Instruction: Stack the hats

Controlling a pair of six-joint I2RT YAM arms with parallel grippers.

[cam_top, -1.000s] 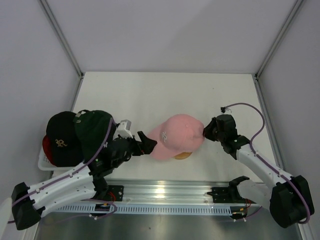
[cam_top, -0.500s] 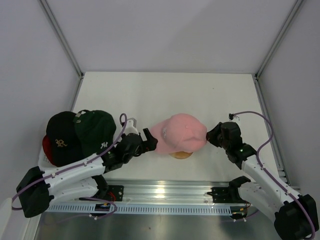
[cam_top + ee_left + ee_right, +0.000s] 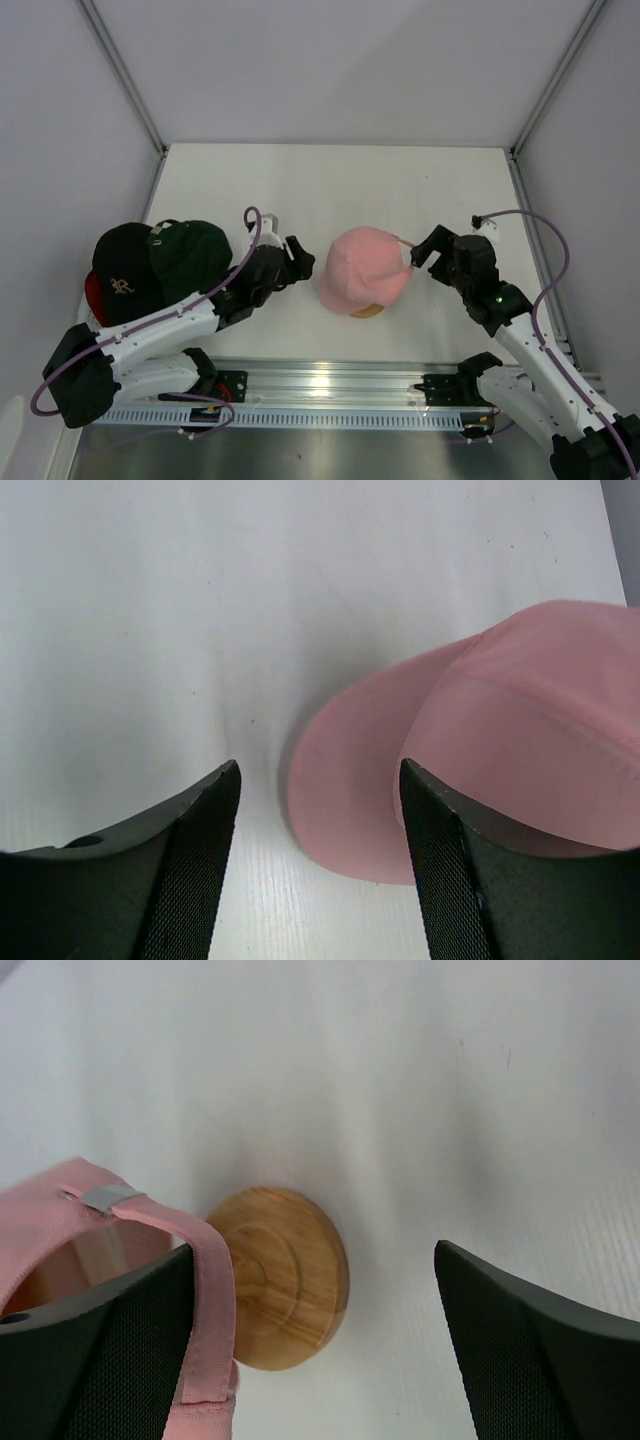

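Note:
A pink hat (image 3: 366, 270) sits on the round wooden stand (image 3: 366, 311) at the table's middle. My left gripper (image 3: 297, 258) is just left of its brim (image 3: 345, 790). The jaws stand apart, the brim lies ahead of and between them, and neither finger touches it. My right gripper (image 3: 424, 256) stands open at the hat's back. The pink strap (image 3: 190, 1245) rests against its left finger (image 3: 100, 1360), above the stand's base (image 3: 290, 1275). A black hat (image 3: 122, 272), a dark green hat (image 3: 187, 258) and a red hat (image 3: 93, 296) lie piled at the left.
The piled hats rest in a white basket (image 3: 92, 328) at the table's left edge. White walls close the table on three sides. The arms' metal base rail (image 3: 320, 385) runs along the near edge.
My right gripper opened and let go of the pink hat's back, and the hat settled onto the stand. My left gripper moved toward the far wall, its jaws narrowing.

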